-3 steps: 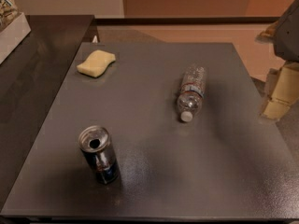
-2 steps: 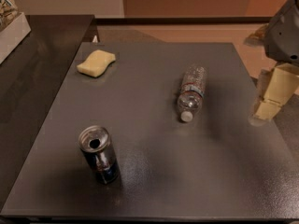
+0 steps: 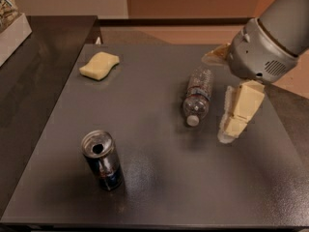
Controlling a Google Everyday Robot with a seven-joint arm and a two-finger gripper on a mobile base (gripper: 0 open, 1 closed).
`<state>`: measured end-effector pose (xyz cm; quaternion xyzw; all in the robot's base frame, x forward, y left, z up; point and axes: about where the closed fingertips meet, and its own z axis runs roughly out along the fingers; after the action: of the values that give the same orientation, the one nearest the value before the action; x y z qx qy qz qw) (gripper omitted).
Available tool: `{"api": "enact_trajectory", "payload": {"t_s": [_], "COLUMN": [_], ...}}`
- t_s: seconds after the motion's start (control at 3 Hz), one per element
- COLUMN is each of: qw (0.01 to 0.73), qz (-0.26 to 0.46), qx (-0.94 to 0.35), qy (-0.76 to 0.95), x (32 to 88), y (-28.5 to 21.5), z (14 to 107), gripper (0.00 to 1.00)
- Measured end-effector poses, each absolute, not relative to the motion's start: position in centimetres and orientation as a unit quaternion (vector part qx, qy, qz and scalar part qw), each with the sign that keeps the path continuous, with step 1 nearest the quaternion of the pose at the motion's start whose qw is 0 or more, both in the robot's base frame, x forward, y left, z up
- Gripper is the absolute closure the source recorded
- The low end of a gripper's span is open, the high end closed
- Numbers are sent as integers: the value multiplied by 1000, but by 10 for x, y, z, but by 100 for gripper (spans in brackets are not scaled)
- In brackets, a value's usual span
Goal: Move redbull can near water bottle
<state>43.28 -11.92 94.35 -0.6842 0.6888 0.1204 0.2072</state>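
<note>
Camera view | redbull can [image 3: 102,161] upright, blue-silver, opened | hand [image 3: 218,96] spread beside water bottle [image 3: 198,94]

- can [image 3: 102,161]: glossy metal, bare silver top
- bottle [image 3: 198,94]: clear crinkled plastic
- table [image 3: 159,187]: matt grey, finely grained
- sponge [image 3: 99,65]: matt foam
- gripper [image 3: 236,115], right of bottle: matt cream plastic
</note>
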Motion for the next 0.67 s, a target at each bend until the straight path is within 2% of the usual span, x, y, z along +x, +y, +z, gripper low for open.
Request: {"api": "enact_trajectory", "payload": {"t_s": [0.67], "qw": [262], "qz": [198], "qx": [-726], "qy": [604], "x": [408], "y": [-24], "z": [931], "gripper": [0]}}
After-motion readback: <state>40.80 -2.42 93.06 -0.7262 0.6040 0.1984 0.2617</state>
